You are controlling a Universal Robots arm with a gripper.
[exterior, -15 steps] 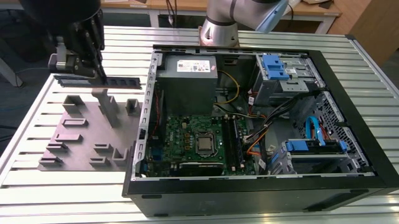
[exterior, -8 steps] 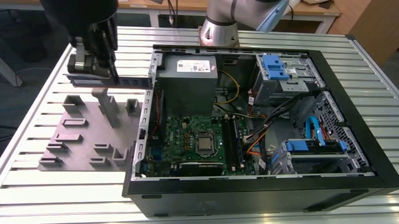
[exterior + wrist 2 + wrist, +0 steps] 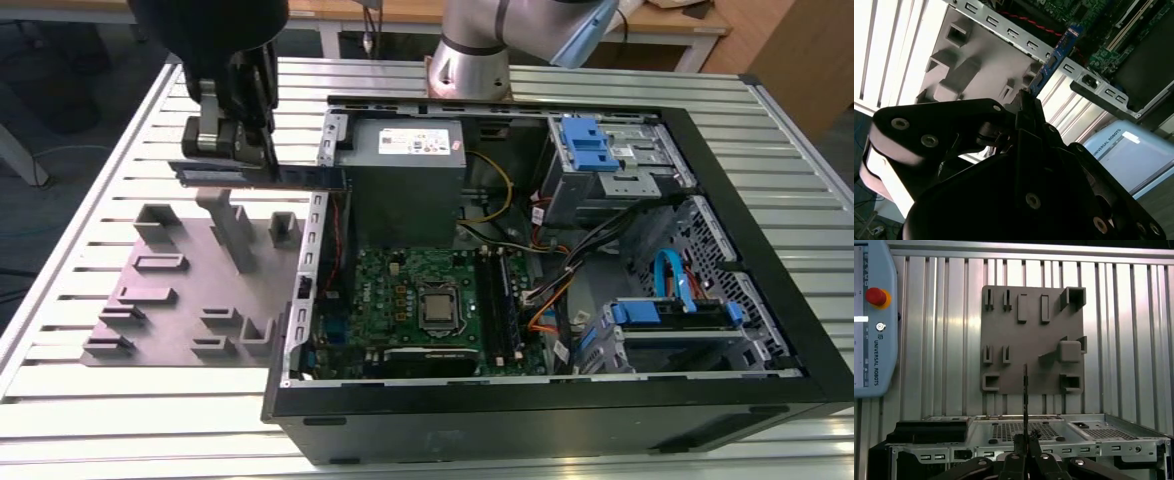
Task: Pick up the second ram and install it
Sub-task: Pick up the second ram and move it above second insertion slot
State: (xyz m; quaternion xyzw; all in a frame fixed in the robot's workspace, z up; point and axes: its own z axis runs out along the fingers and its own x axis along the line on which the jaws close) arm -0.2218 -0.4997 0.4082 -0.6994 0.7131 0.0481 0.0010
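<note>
"Ram (image 3: 314,176), where?"
"In the air, held level at the case's (image 3: 534,405) wall on the exterior view's left; grey fixture (image 3: 187,300) below and beside it."
"Claw?"
"Gripper (image 3: 263,160) clamped on the ram; in the first wrist view the ram (image 3: 1025,390) stands edge-on out of the gripper (image 3: 1026,442)."
"Touching anything?"
"Can't tell."

2nd ram (image 3: 1056,53) tight in gripper (image 3: 1023,103)

Reaches across with the arm (image 3: 470,55); points the gripper (image 3: 251,152) straight down; clamps the jaws tight on a memory stick (image 3: 310,175).
</note>
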